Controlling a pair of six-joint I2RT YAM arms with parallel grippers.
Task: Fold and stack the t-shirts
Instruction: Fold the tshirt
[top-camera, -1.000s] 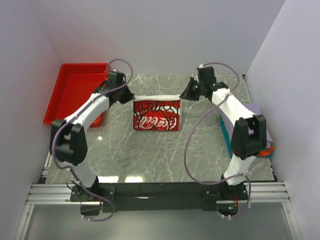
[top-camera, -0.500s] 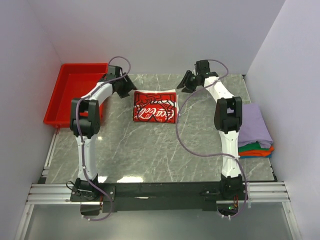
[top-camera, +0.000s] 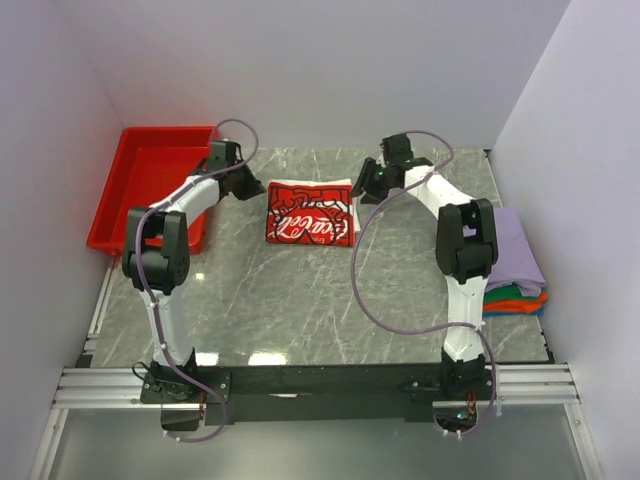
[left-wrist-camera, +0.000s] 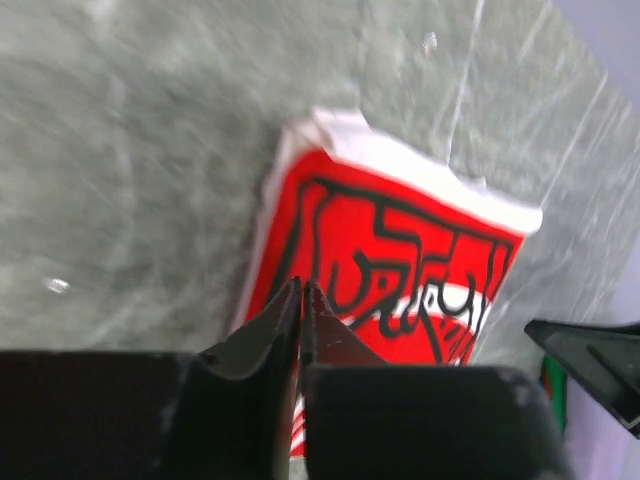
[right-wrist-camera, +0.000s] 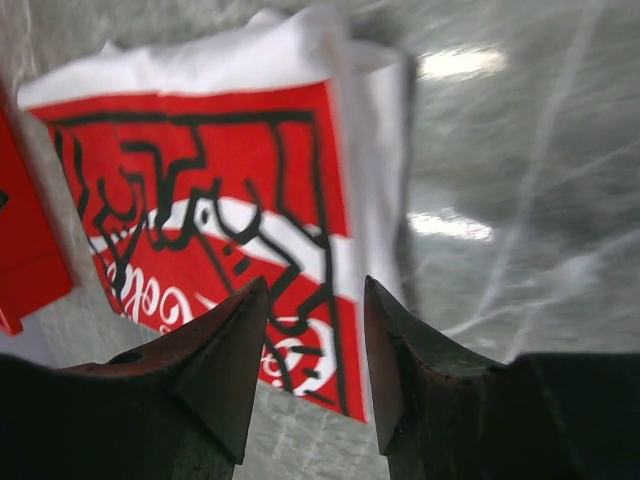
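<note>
The white t-shirt with red print and white script (top-camera: 312, 212) lies folded flat on the marble table at the back centre. It also fills the left wrist view (left-wrist-camera: 400, 250) and the right wrist view (right-wrist-camera: 200, 180). My left gripper (top-camera: 256, 188) hovers at the shirt's left edge. Its jaws (left-wrist-camera: 300, 287) are shut with nothing between them. My right gripper (top-camera: 361, 189) hangs at the shirt's right edge, open (right-wrist-camera: 316, 290) and empty, above the cloth. A stack of folded t-shirts (top-camera: 512, 248), lavender on top with green and orange layers beneath, sits at the right.
A red plastic tray (top-camera: 150, 185) stands at the back left, just behind the left arm, and its corner shows in the right wrist view (right-wrist-camera: 30, 260). White walls close in the table on three sides. Both arms reach towards the back.
Both grippers let go of the shirt's top edge, which they held stretched and raised a second ago. The shirt has dropped flat. The left jaws opened and closed again; the right opened and stayed open.
</note>
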